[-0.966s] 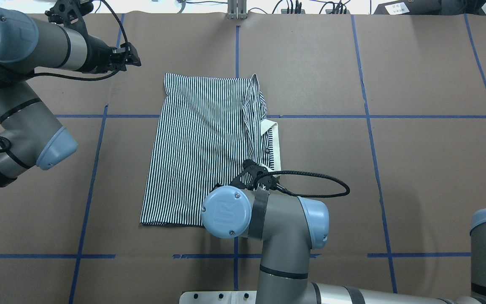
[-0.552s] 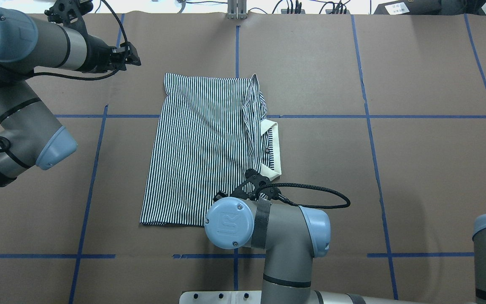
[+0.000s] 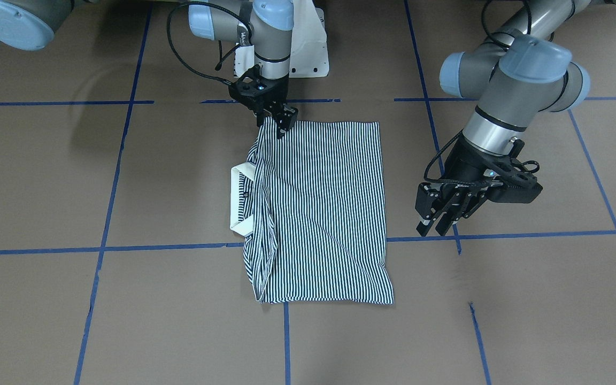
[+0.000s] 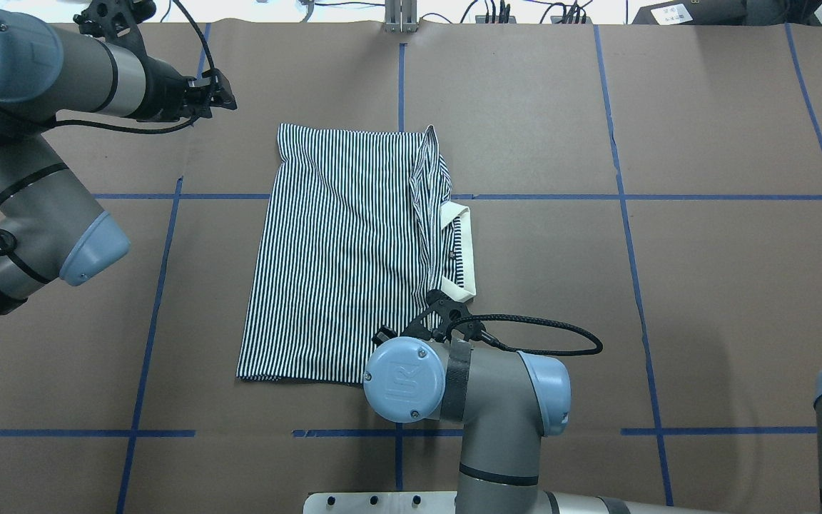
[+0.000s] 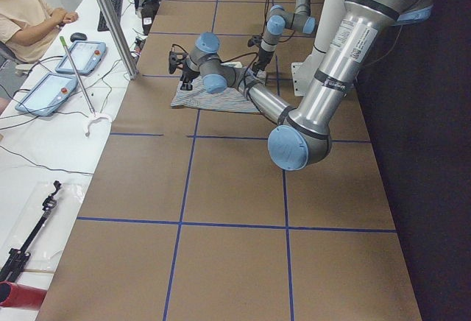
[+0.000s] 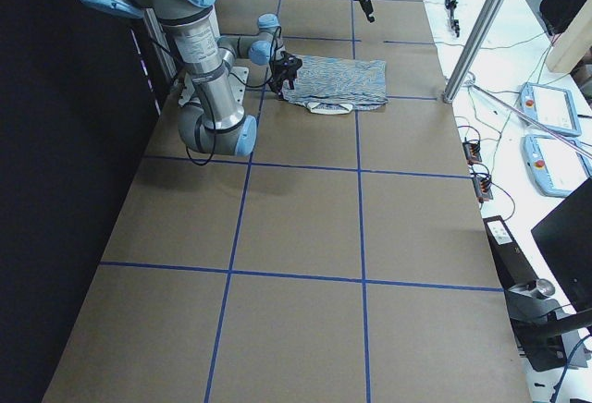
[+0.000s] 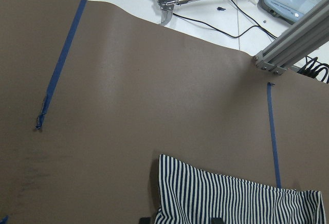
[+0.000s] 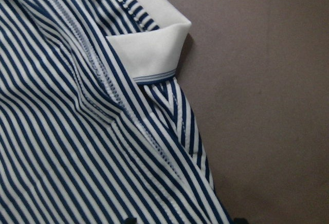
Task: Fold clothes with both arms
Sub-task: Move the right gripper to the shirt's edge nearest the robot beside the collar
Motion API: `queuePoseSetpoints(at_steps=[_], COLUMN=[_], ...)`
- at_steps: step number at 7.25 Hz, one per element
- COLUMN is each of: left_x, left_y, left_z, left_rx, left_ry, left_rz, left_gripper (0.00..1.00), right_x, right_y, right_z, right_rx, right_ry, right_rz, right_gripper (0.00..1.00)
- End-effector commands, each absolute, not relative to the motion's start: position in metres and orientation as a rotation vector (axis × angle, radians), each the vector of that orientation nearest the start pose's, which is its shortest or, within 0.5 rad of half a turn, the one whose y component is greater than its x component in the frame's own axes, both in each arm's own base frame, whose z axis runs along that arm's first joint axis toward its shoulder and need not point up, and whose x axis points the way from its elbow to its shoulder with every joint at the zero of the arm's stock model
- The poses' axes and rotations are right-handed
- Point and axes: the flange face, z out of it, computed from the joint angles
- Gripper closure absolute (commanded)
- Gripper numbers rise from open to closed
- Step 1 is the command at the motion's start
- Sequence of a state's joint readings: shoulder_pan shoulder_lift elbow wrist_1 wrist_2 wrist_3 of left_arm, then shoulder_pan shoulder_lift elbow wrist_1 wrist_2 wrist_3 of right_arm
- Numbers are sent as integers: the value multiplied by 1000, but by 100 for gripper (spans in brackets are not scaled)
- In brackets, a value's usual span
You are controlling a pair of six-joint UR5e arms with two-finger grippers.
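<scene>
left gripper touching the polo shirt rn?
Apart. The front-facing view shows a strip of bare table between the left gripper and the striped polo shirt's nearest edge. The overhead view shows the same gap.

Brown paper-covered surface, gridded with blue tape. Striped shirt lies flat near centre, folded into a long rectangle, crossing two tape lines. Cream collar sticks out on the right-arm side. White base plate at the robot's edge.
</scene>
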State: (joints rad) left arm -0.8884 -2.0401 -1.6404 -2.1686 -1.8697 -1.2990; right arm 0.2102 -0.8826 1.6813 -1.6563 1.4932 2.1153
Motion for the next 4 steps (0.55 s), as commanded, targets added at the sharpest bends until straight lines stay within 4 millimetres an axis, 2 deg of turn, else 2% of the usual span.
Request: queuePoseSetpoints(at_steps=[1,2,3,4], left_x=[334,334,334,334], left_y=[-576,-576,-576,-576], left_z=[290,290,290,290], left_rx=[397,394,394,394], left_ry=[1094,1089,1089,1089], left_rz=[-376,-379,-379,-379], left_gripper=[51,51,51,51], right_x=[-641,-642,-641,-642], right_y=[-275,-275,-275,-274], right_z=[226,225,222,221], right_rx=[-48,-48,-48,-51], right_ry=[-724,-725,-730,-731], right_rz=[741,741,739,728], right_gripper=[47,55,80,100])
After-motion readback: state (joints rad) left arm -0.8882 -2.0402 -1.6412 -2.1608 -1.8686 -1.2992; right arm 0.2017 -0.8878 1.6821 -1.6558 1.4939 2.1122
